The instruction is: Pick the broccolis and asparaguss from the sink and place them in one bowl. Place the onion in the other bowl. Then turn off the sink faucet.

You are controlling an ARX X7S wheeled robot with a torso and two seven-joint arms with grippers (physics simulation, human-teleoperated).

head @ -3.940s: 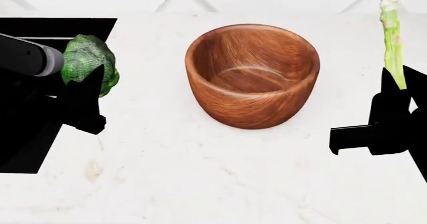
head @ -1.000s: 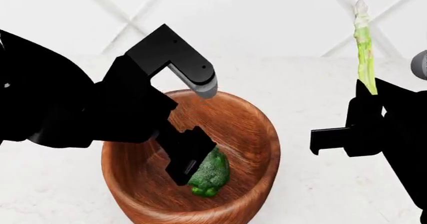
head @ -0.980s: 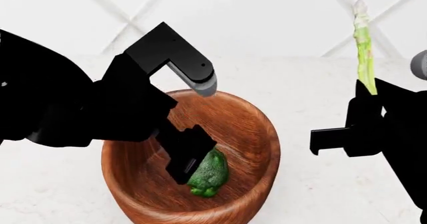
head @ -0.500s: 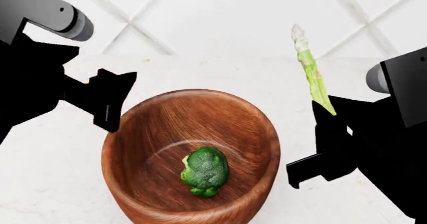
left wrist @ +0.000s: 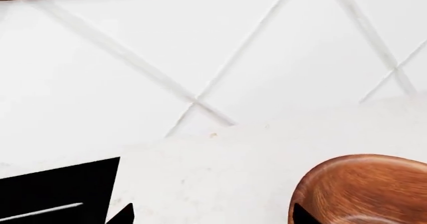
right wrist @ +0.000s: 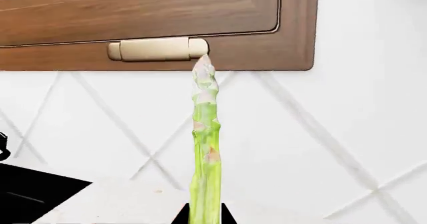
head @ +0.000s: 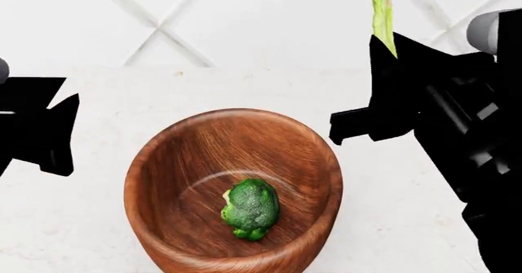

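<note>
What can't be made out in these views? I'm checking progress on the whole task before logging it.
- Onion, second bowl, faucet: outside every view.
- Sink: only a black corner shows in the left wrist view; its contents are cut off.
- Asparagus: tip cut by the head view's top edge, base hidden in the right gripper.
- Left gripper: partly off the head view's edge; its jaw state is unreadable.
</note>
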